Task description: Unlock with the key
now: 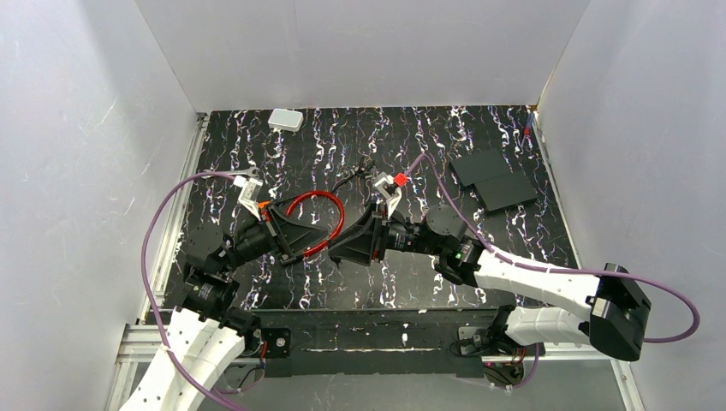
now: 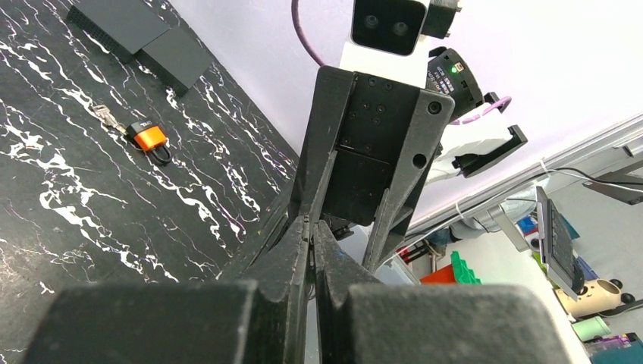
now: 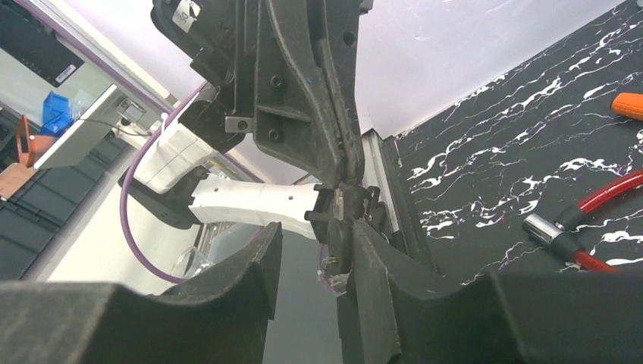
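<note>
My two grippers meet tip to tip above the middle of the table. The left gripper (image 2: 311, 227) is shut, with a thin thing pinched between its fingertips. In the right wrist view this is the key (image 3: 337, 244), whose small dark round head hangs from the left gripper's tips (image 3: 345, 186). My right gripper (image 3: 315, 231) is open, and the key's head lies close against its right finger (image 3: 371, 258). From above, the key is hidden between the left gripper (image 1: 318, 235) and the right gripper (image 1: 338, 248). The red cable lock (image 1: 318, 202) lies just behind them.
An orange padlock (image 2: 150, 139) with small keys (image 2: 110, 117) lies on the marbled table (image 1: 411, 282) beyond the grippers. Two flat black blocks (image 1: 492, 180) sit at the back right, and a white box (image 1: 285, 120) by the back wall. The cable's metal end (image 3: 542, 227) rests near the right gripper.
</note>
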Controlling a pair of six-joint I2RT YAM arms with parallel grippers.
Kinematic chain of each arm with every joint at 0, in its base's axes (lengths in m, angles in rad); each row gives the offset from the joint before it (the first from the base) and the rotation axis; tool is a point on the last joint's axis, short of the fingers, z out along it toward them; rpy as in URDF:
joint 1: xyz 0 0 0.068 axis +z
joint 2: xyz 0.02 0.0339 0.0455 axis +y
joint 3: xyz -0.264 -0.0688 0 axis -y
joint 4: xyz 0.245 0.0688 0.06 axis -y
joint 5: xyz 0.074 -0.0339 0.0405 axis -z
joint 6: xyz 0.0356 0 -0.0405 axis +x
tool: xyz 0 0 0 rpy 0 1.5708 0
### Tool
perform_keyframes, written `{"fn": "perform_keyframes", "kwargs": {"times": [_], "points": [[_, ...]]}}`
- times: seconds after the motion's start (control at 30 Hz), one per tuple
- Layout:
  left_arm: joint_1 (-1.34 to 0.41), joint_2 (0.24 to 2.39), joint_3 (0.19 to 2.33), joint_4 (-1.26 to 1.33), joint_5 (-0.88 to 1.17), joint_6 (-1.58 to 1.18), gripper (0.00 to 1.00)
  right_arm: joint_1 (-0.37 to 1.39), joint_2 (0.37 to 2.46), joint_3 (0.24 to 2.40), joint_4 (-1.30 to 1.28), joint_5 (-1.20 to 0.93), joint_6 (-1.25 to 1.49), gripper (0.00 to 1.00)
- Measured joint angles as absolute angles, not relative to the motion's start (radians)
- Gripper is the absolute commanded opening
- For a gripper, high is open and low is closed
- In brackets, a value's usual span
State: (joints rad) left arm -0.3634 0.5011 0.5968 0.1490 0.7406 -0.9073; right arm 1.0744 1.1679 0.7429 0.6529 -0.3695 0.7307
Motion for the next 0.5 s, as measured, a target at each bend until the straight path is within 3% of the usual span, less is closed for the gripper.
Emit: {"fn": "perform_keyframes", "kwargs": {"times": [0.27,0.43,0.5], "points": [[-0.364,0.506,0.597,0.150,0.733,-0.904,0.00,1.073,1.168,0.743,0.638,-0.373,0.722,0.22],[-0.364,0.511,0.597,0.152,0.733,-0.904,0.00,1.070,1.168,0.743,0.628,-0.365,0.711,0.01],[-0.364,0.512,0.597,0.155,0.733,-0.904,0.00,1.069,1.168,0.743,0.627,-0.363,0.707,0.01]]}}
